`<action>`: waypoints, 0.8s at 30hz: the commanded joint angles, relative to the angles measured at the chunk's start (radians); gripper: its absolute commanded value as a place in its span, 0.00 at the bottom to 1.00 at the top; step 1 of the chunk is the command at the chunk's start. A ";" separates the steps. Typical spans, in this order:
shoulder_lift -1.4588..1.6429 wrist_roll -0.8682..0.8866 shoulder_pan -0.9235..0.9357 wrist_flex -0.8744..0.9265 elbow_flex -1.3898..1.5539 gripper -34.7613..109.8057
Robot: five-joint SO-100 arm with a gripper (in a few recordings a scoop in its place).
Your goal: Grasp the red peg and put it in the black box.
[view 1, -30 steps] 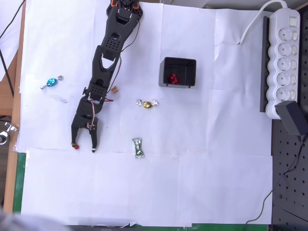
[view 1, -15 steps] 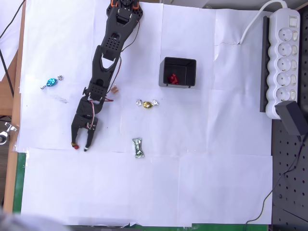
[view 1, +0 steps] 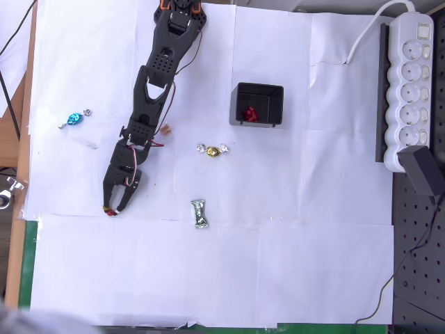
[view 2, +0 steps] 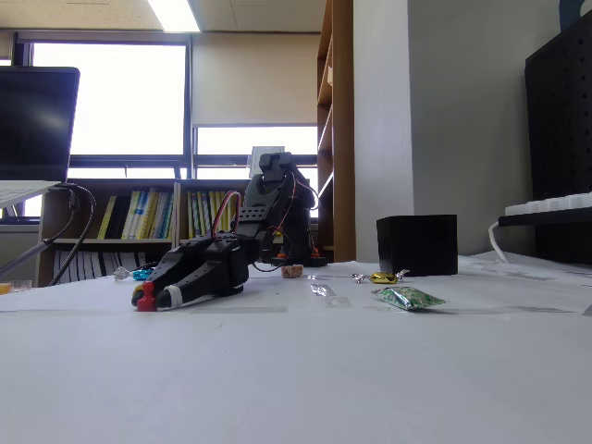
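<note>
Now closed almost fully: gripper (view 1: 111, 208) narrowed from a wide spread a second ago, through a half gap, down to fingers nearly meeting at the tips, pinched around the red peg (view 1: 109, 212) at the lower left of the white paper (view 1: 313, 243) in the overhead view. Confirmed low in the fixed view, gripper (view 2: 157, 296) lying flat on the table with the red peg (view 2: 143, 296) right at its tip, resting on the paper and not yet lifted. Judged as the grasp just completing, so lift and carry toward the black box (view 1: 257, 104) come next; box well apart, up and to the right, already holding several red pieces. Peg seemingly upright in the fixed view, long axis vertical, a small knob on a wider base; seen end-on from above as a mere red dot, so no clear heading across the table. Firmness of the hold hard to tell at this size. Along the way: gold candy (view 1: 212, 149), green wrapper (view 1: 199, 213), blue candy (view 1: 72, 119) off to the left, none touching the gripper.
</note>
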 commanded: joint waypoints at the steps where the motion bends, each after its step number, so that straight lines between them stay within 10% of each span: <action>1: -0.080 0.028 0.002 0.081 0.012 0.24; 24: -0.489 0.357 -0.057 1.522 0.411 0.24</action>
